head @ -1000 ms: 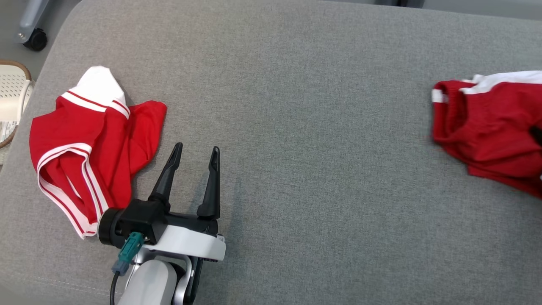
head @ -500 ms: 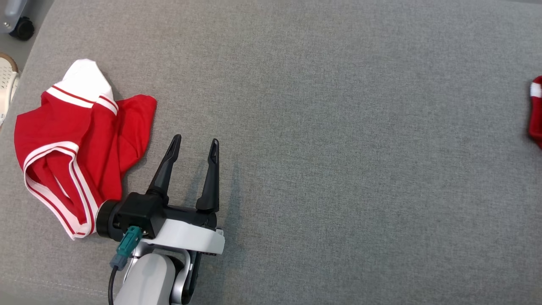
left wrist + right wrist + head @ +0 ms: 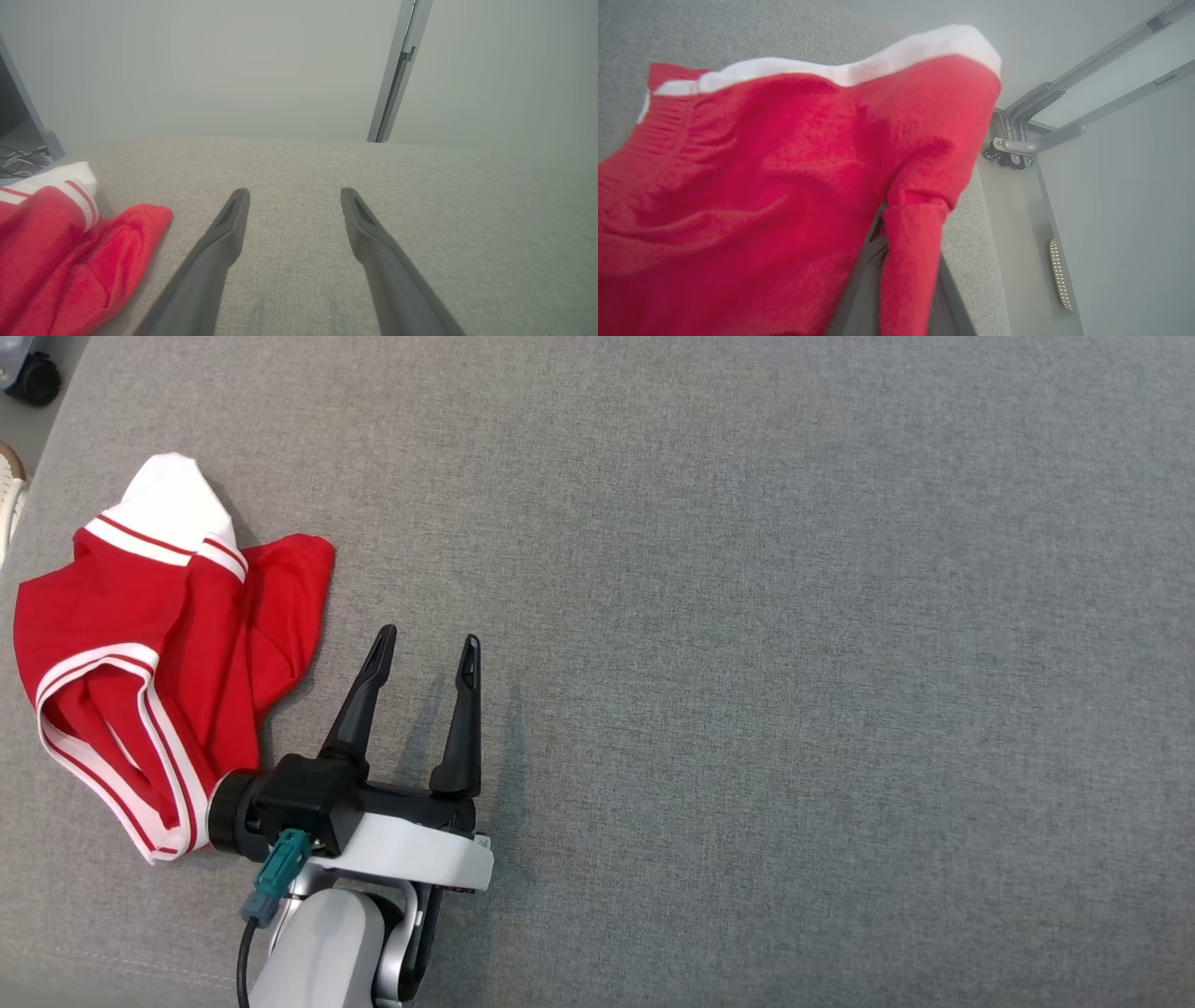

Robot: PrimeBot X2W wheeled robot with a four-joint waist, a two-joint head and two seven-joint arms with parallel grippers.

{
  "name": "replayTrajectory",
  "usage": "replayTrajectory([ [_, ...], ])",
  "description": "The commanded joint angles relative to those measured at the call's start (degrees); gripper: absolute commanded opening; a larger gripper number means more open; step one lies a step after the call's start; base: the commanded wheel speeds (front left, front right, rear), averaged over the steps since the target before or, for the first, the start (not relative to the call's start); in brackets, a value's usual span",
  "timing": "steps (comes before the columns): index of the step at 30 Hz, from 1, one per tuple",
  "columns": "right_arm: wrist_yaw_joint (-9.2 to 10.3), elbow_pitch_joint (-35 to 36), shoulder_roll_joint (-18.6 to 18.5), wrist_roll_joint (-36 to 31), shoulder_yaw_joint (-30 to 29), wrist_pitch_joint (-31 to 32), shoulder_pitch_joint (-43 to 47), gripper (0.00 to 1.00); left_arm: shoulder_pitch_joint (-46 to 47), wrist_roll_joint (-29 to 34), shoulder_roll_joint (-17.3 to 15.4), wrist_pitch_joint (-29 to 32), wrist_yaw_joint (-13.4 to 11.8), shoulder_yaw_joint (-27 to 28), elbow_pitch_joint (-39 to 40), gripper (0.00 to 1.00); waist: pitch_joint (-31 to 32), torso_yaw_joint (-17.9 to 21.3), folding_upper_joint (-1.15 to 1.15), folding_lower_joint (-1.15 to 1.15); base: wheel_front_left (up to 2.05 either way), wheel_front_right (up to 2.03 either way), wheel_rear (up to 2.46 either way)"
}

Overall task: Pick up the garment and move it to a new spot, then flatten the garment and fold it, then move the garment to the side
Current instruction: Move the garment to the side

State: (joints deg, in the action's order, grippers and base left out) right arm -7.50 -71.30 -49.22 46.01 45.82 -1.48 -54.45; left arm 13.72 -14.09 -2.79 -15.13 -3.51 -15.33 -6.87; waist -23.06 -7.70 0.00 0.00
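A red garment [image 3: 761, 163] with a white band hangs in front of the right wrist camera, and my right gripper [image 3: 903, 228] is shut on a fold of it; the fingertips are hidden under the cloth. A second red garment [image 3: 140, 644] with white stripes lies crumpled at the left of the grey cushion, also visible at the lower left of the left wrist view [image 3: 56, 242]. My left gripper [image 3: 428, 637] hovers just right of that pile, open, with nothing between its fingers [image 3: 294, 192].
The grey upholstered surface [image 3: 747, 616] stretches wide to the right. A black caster wheel [image 3: 33, 378] and a pale basket rim [image 3: 7, 495] sit off the cushion's left edge. A metal frame [image 3: 1031, 140] stands beyond the right edge.
The garment held by my right gripper has gone out of the head view to the right. The camera has shifted a little, so the left pile sits further left. My left gripper stays open.
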Motion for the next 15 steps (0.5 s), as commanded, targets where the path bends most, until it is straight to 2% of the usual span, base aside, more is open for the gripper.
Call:
replayTrajectory([
  [1, 0.01, -1.06, 0.47, -0.6, -0.21, -0.86, -0.74, 0.0, 0.96, 0.41, -0.21, -0.03, 0.26, 0.29, 0.05, 1.0, -0.17, 0.04, 0.0, 0.0, 0.0, 0.0, 0.0],
  [11, 0.01, -2.58, 1.62, -1.79, -1.86, -1.31, -0.82, 0.0, 1.11, 0.83, -0.21, -0.03, 0.41, 0.76, -0.18, 1.0, -0.94, 0.47, 0.0, 0.0, 0.0, 0.0, 0.0],
  [12, 0.01, -2.62, 1.66, -1.95, -1.93, -1.43, -0.85, 0.34, 1.14, 0.88, -0.21, -0.03, 0.41, 0.76, -0.19, 1.0, -0.97, 0.51, 0.0, 0.0, 0.0, 0.0, 0.0],
  [13, 0.01, -2.64, 1.75, -2.04, -1.99, -1.49, -0.85, 1.0, 1.18, 0.91, -0.21, -0.03, 0.43, 0.71, -0.23, 1.0, -0.96, 0.53, 0.0, 0.0, 0.0, 0.0, 0.0],
  [15, 0.01, -2.65, 1.85, -2.74, -2.02, -1.59, -0.97, 1.0, 1.19, 0.9, -0.21, -0.03, 0.42, 0.55, -0.27, 1.0, -0.88, 0.57, 0.0, 0.0, 0.0, 0.0, 0.0],
])
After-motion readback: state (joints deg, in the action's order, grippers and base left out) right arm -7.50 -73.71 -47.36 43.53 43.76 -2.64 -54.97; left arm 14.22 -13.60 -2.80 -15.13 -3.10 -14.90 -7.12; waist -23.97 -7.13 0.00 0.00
